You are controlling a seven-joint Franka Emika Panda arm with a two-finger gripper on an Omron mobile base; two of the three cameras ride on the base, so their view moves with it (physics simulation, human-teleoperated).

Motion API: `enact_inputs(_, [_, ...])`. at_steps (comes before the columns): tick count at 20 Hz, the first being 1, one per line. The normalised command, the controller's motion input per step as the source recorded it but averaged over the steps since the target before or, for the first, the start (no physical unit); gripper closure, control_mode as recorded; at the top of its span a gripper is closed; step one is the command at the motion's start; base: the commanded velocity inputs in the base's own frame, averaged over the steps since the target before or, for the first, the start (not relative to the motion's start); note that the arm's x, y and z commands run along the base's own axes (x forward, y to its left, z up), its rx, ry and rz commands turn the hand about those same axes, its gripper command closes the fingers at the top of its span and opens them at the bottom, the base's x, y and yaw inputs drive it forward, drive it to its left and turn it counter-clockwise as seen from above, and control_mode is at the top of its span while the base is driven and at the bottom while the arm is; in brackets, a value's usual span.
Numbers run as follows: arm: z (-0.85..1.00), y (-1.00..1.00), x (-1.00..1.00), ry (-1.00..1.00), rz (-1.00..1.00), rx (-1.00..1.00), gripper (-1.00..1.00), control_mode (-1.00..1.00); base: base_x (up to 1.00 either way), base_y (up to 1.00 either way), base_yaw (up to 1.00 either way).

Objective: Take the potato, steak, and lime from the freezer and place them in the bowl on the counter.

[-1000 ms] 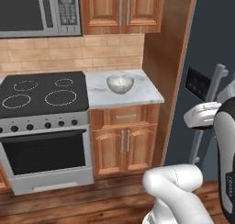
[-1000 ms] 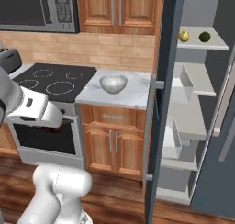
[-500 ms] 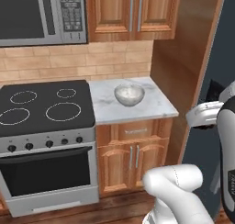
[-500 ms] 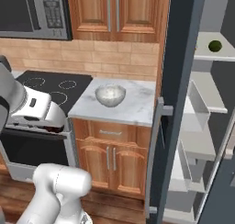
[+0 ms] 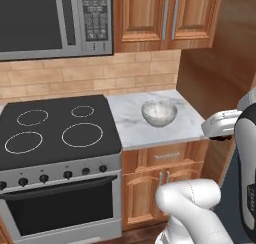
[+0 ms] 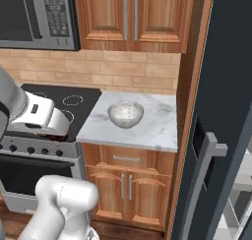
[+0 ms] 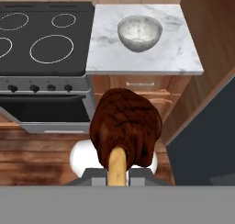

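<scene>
Hand view: the steak (image 7: 125,126), a dark brown-red piece with a pale bone end, sits pinched in the gripper (image 7: 118,171), fingers pressed tight on it.
Bowl: the bowl (image 7: 139,32) stands on the counter (image 7: 181,53), well apart from the steak, nothing in it that I can see.
Risk: the grip looks to be on the narrow bone end, so a fast swing could probably twist the steak loose over the floor.
Risk two: a release too early would likely land it on the marble or the stove (image 7: 43,35) beside it.
Edges: the freezer (image 6: 231,101) door and wooden side panel crowd the counter's right side.
Open room: space above the bowl and toward the stove is free.
</scene>
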Motion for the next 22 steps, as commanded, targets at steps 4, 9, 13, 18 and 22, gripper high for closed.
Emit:
enact_inputs(4, [0.00,0.00,0.00,0.00,0.00,0.00,1.00,1.00,0.46,0.11,-0.10])
enact_inputs(9, [0.00,0.00,0.00,0.00,0.00,0.00,1.00,1.00,0.57,0.00,-0.04])
enact_inputs(13, [0.00,0.00,0.00,0.00,0.00,0.00,1.00,1.00,0.64,-0.04,0.00])
enact_inputs(18, [0.00,0.00,0.00,0.00,0.00,0.00,1.00,1.00,0.42,-0.26,0.07])
enact_inputs(22, [0.00,0.00,0.00,0.00,0.00,0.00,1.00,1.00,0.32,-0.31,0.09])
